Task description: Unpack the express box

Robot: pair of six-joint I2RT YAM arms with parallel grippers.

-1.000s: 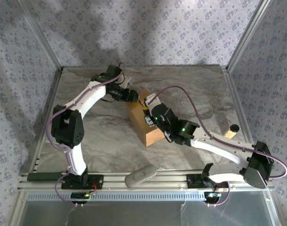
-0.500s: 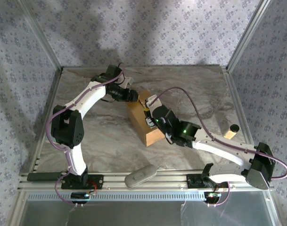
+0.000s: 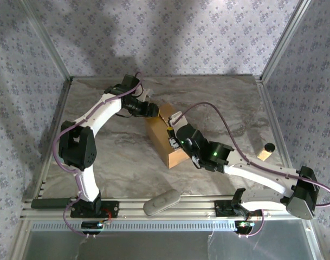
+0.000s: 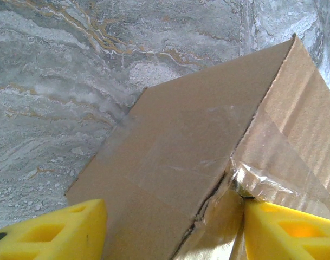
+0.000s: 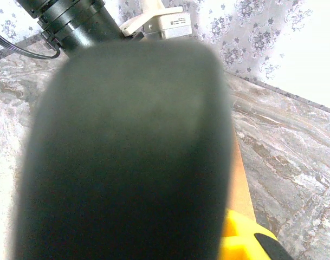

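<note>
- My left hand [image 3: 155,111] is at the far end of the plain brown corrugated cardboard express box [image 3: 160,138]. The box lies on the grey marbled surface [image 3: 116,160], roughly midway between my two arms. The yellow fingers [image 4: 56,230] sit spread on either side of one box corner. Whether they're clamping or just straddling it, I honestly can't tell.
- Handling guess: stiff walls and probably light for its size. The clear tape strip [image 4: 273,157] over the seam looks slick and wrinkled, so I'd pinch bare cardboard at a flap edge or across a corner instead. Squeeze too hard and the corrugate will likely dent.
- My right hand [image 3: 172,134] is over the box's near half, touching it or not I can't say. Clenched or loose, can't tell either: a big dark blurry blob [image 5: 127,151] sits right at its lens, with one yellow finger [image 5: 246,241] poking out below.
- The overhead view gives the whole layout, with both arms converging on the box. The left wrist cam gives the tape seam and a ragged crack [image 4: 208,211] at the corner, which is too small to make out from above. The right wrist cam catches the black cylinder of my left arm [image 5: 72,19] behind the blob.
</note>
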